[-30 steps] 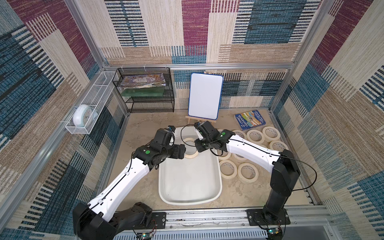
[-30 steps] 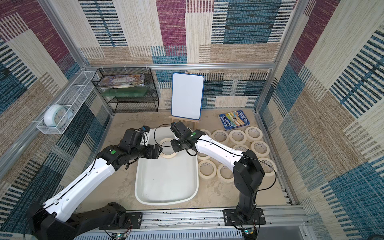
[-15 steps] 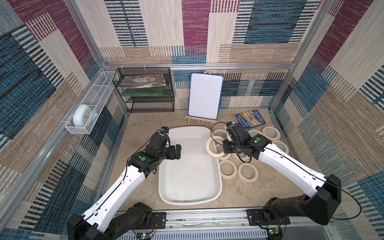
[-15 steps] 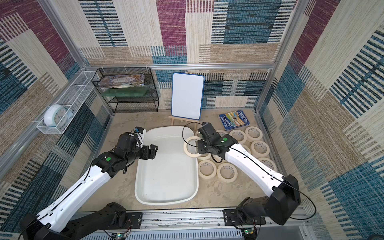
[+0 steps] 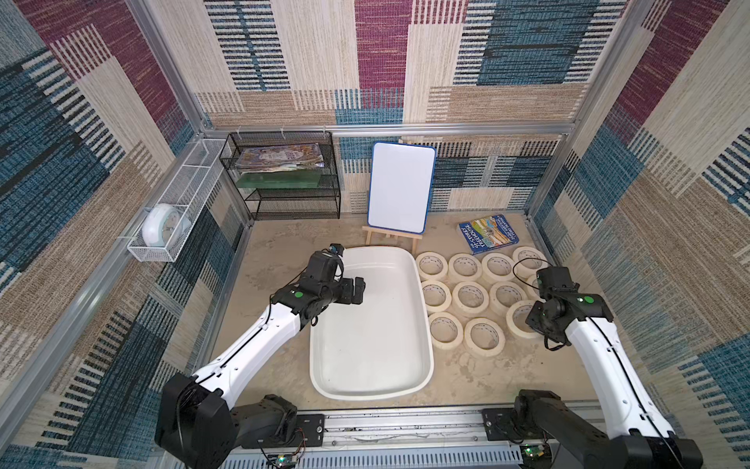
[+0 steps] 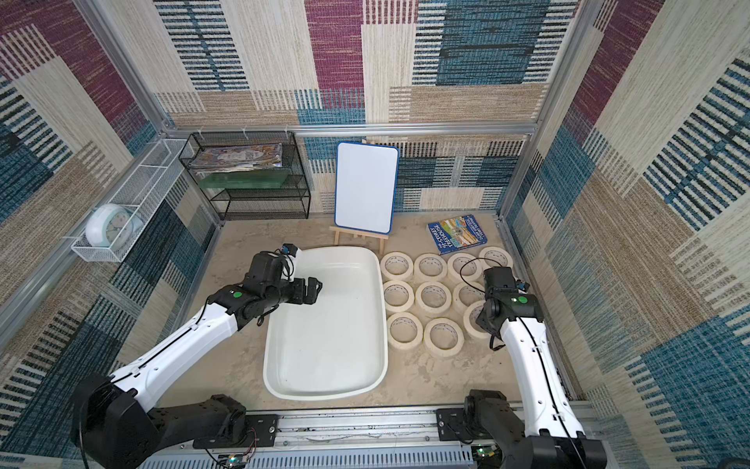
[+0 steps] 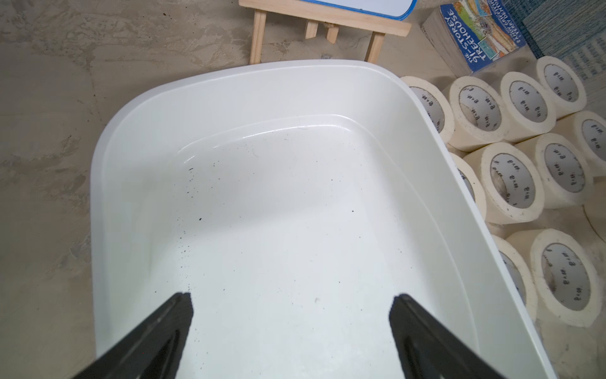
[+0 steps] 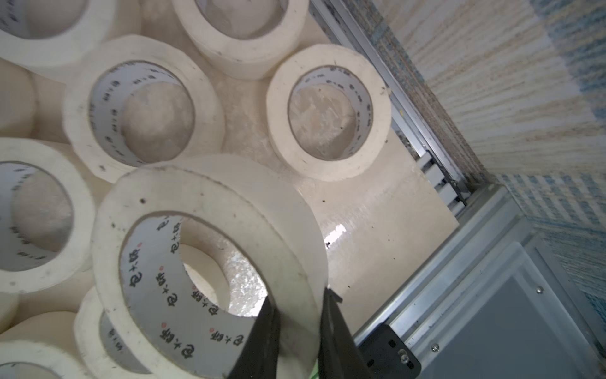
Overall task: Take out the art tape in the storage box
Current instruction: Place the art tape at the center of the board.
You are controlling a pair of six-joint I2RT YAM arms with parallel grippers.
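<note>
The storage box point(image 5: 422, 308) point(image 6: 383, 308) is a white oblong tub in the middle of the table, and its floor point(image 7: 262, 203) holds no roll. Several cream rolls of art tape point(image 5: 470, 298) point(image 6: 433, 296) point(image 7: 511, 183) lie flat on the table to its right. My left gripper point(image 5: 357, 290) point(image 6: 312, 289) point(image 7: 292, 302) hangs open over the box's left side with nothing between its fingers. My right gripper point(image 8: 300, 300) is shut on the wall of one tape roll point(image 8: 203, 210), held tilted just above the lying rolls point(image 8: 328, 111) at the cluster's right edge. In both top views its fingers are hidden under the wrist.
A whiteboard on a wooden easel point(image 5: 401, 186) stands behind the box, with a blue book point(image 5: 489, 233) to its right. At the back left are a black wire shelf point(image 5: 284, 178) and a white wire basket point(image 5: 170, 195) holding a clock. The metal frame rail point(image 8: 426, 131) runs close beside the held roll.
My right arm has swung right, carrying the roll from the box's far end out over its rim to the cluster's right edge. The left arm drew back slightly, still open.
</note>
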